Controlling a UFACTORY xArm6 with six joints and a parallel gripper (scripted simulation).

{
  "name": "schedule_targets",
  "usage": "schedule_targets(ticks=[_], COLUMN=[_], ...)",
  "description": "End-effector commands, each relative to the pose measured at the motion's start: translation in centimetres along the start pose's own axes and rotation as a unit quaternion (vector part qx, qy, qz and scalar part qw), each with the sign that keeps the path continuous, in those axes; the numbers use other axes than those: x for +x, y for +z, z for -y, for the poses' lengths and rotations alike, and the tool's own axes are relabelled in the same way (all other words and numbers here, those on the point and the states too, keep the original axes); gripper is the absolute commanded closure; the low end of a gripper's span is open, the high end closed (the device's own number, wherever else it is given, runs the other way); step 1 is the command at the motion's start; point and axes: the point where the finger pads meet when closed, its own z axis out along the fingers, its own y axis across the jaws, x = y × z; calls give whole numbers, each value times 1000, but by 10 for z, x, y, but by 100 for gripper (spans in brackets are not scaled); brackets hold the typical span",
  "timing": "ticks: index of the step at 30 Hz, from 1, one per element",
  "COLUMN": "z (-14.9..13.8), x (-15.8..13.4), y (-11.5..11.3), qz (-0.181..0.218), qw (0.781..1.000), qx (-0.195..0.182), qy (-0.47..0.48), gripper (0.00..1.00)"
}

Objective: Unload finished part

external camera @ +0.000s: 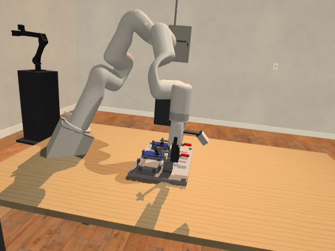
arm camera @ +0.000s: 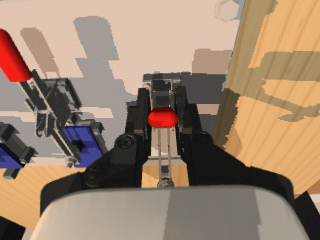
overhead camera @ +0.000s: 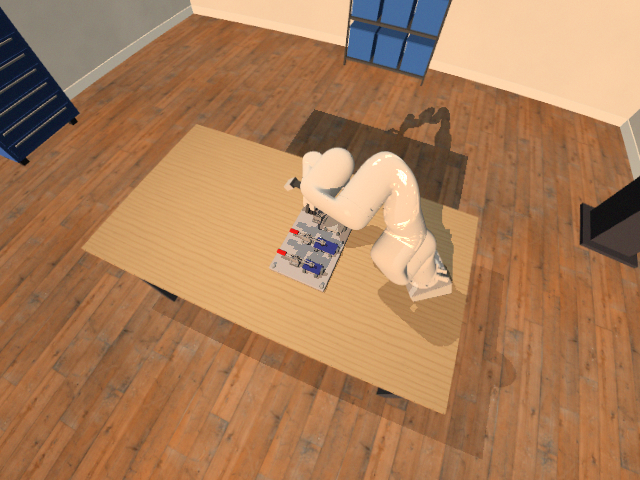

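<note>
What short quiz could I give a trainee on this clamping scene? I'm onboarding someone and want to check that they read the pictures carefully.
1. Multiple choice: how many blue-coated metal blanks sit on the grey rectangular fixture plate? A) one B) two C) three
2. True or false: the black two-finger gripper is shut on one of those blue blanks.
3. Fill in: between the gripper's fingers is the ___-tipped handle of a toggle clamp.

Key
1. B
2. False: it is shut on a clamp handle, and both blanks lie off to the side in the wrist view.
3. red
</note>
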Motion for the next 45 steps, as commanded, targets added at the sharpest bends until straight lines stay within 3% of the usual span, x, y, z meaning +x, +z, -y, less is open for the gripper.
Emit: schedule_targets(ticks=[1,45], z=[0,0], x=[-2,-15], y=[-1,-2], qz=[-1,-1], qw=[1000,1000], qx=[0,0], qy=[0,0], gripper=[100,100])
